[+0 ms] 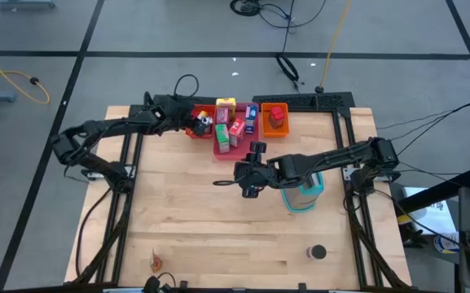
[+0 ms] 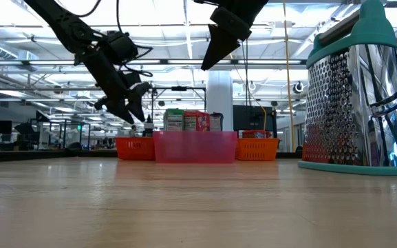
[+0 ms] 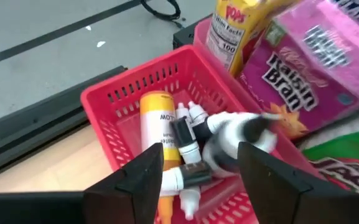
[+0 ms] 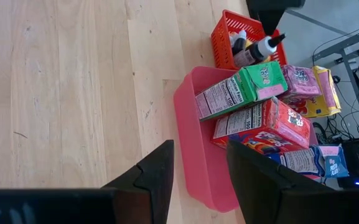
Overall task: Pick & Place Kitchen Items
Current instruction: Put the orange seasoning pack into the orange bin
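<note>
While the left gripper [image 1: 192, 122] hangs over the red tray [image 3: 114, 99] at the table's far edge, we see its fingers [image 3: 139, 180] parted with nothing between them; below them lie tiny bottles [image 3: 185, 140], one with a yellow label [image 3: 154, 118], and a dark-and-white bottle [image 3: 241, 134] blurred across the tray.

Just beside that tray stands the pink tray [image 4: 198, 143], packed with food boxes. On the purple box [image 3: 316, 68] we read "Raisin Bran"; on the yellow box [image 3: 238, 25], "Pops" and a nutrition panel with "100". From the right wrist view we note a green box [image 4: 241, 87] and a red box [image 4: 266, 124] lying on their sides with nutrition panels showing, and a blue box [image 4: 319, 158] behind them; their finer print is too small to read.

The orange tray [image 1: 275, 118] sits at the far right of the row, holding a red block [image 1: 277, 114].

The right gripper [image 1: 247, 175] hovers above bare wood mid-table, near the pink tray. Its fingers [image 4: 151, 174] stand moderately apart and empty.

A teal-and-white grater [image 2: 360, 89] stands upright by the right arm's forearm. A dark round can [image 1: 317, 252] sits alone near the front edge, well apart from the trays. A small orange thing [image 1: 156, 262] lies at the front left; we cannot tell what it is.
</note>
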`<state>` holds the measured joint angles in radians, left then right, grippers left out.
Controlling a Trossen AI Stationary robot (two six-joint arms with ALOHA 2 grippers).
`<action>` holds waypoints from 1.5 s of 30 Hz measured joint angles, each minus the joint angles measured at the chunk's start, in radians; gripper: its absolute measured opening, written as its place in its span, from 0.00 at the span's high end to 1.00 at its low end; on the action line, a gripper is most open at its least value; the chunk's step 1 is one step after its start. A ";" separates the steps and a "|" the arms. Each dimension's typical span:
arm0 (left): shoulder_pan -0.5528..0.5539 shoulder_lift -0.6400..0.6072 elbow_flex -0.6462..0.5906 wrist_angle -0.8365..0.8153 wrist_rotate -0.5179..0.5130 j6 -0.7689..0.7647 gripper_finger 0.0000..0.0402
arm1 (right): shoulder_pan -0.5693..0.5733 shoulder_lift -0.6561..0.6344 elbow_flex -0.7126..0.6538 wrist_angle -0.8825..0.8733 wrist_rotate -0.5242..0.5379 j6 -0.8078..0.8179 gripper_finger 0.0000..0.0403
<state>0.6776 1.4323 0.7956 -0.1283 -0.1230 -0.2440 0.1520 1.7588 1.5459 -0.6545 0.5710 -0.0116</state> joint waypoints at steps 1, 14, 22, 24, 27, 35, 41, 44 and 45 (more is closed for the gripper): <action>-0.003 -0.017 0.000 -0.018 0.000 0.000 0.49 | 0.000 0.000 0.000 0.000 0.000 0.000 0.65; -0.215 -0.344 0.000 -0.485 0.094 0.054 0.52 | 0.000 0.000 0.000 0.000 0.000 0.000 0.65; -0.524 -0.523 0.000 -0.646 0.126 -0.060 0.54 | -0.004 0.000 0.000 0.000 0.000 -0.001 0.65; -0.609 -0.548 0.000 -0.649 0.126 -0.089 0.54 | -0.004 0.000 0.000 0.001 0.000 -0.001 0.65; -0.738 -0.563 0.000 -0.648 0.123 -0.147 0.54 | -0.004 0.000 0.000 0.000 0.000 -0.001 0.65; -1.029 -0.541 0.000 -0.646 0.018 -0.574 0.54 | -0.004 0.000 0.000 0.000 0.000 0.000 0.65; -1.228 -0.478 0.000 -0.647 -0.033 -0.965 0.54 | -0.004 0.000 0.000 0.000 0.000 -0.007 0.65; -1.315 -0.427 0.000 -0.637 -0.032 -1.160 0.54 | -0.004 0.000 0.000 0.000 0.000 -0.008 0.65; -1.339 -0.410 0.000 -0.630 -0.022 -1.222 0.54 | -0.004 0.000 0.000 0.000 0.000 -0.011 0.65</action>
<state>-0.6618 1.0218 0.7956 -0.7579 -0.1446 -1.4657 0.1478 1.7588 1.5459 -0.6548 0.5713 -0.0224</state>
